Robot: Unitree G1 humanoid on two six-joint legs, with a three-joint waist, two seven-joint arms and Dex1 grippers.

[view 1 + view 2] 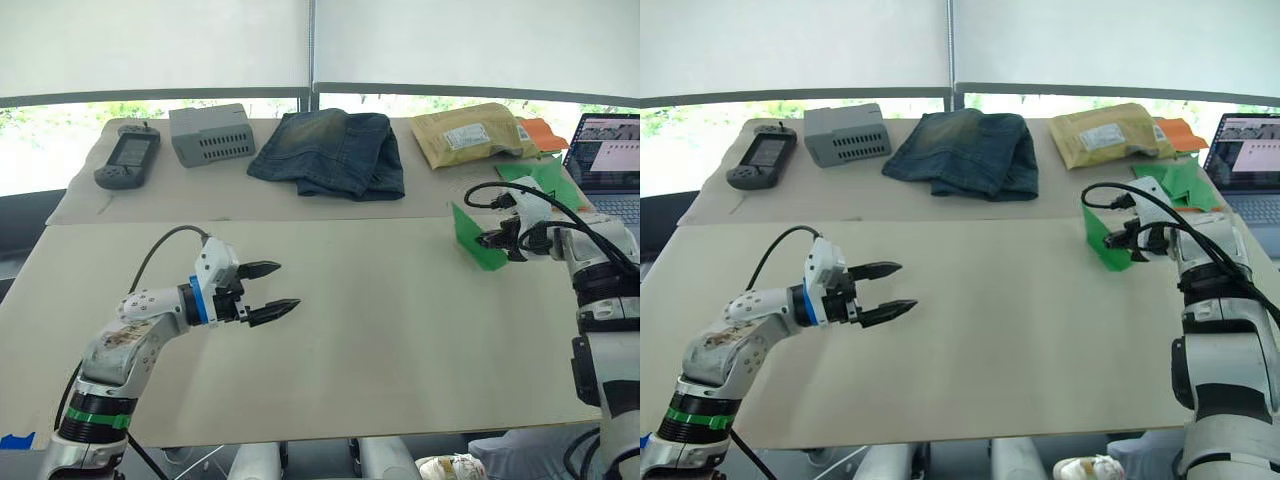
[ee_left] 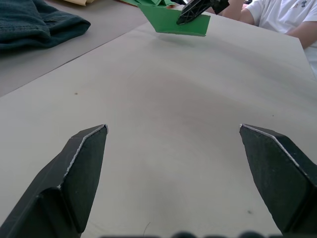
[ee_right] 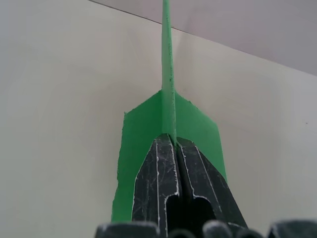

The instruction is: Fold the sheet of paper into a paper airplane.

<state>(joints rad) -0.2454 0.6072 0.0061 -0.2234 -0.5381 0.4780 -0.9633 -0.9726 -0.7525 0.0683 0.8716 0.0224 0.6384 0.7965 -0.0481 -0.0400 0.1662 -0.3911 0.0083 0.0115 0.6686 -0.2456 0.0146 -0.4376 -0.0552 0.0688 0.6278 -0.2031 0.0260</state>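
Left gripper point(image 1: 276, 290) hovers over the near left part of the table point(image 1: 380, 340), fingers spread wide with nothing between them. Right gripper point(image 1: 489, 240) is at the right side of the table, farther back, fingers pressed together on the paper point(image 1: 474, 236). The paper is a folded green piece held edge-up; its lower edge sits just above or on the table, cannot tell which. Beyond, along the far edge: handheld console point(image 1: 127, 158), grey box point(image 1: 211, 133), jeans point(image 1: 332, 151), yellow mailer point(image 1: 470, 133), green paper heap point(image 1: 545, 178), laptop point(image 1: 607, 160).
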